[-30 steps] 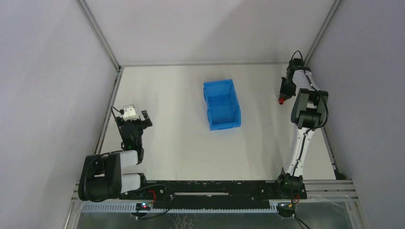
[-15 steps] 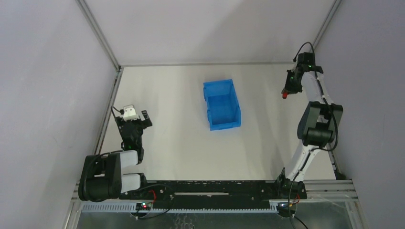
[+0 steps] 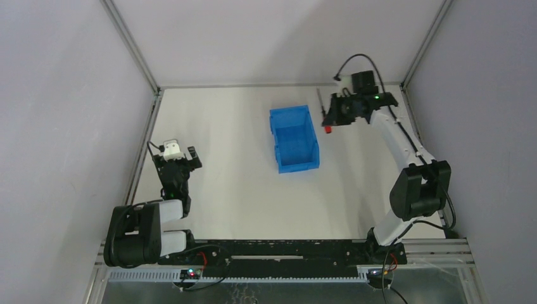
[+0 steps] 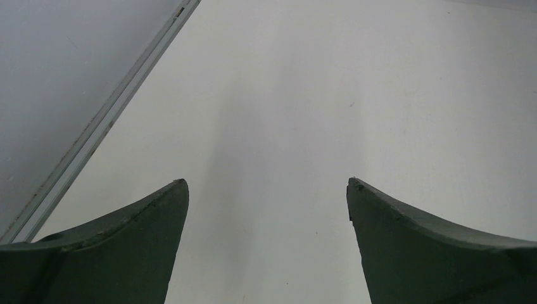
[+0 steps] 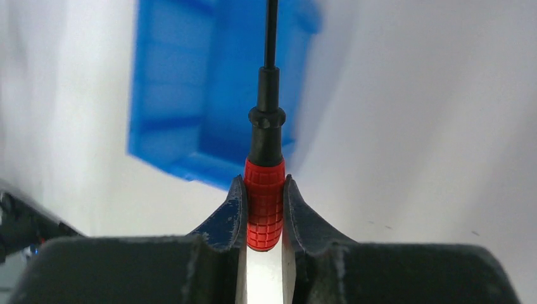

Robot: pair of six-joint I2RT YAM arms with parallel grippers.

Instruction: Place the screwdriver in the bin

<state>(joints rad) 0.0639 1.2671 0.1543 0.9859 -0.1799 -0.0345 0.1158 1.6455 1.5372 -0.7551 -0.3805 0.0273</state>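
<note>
Right jaws: clamped on the red handle of the screwdriver [image 5: 264, 212].
Screwdriver: aloft, just right of the bin [image 3: 294, 142], by its far end.
Left jaws: spread wide open over the bench [image 4: 380, 95], well left of the bin.

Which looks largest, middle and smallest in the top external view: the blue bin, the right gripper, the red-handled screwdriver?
1. blue bin
2. right gripper, though raised nearer the camera
3. red-handled screwdriver, thin and partly hidden in that gripper
</note>
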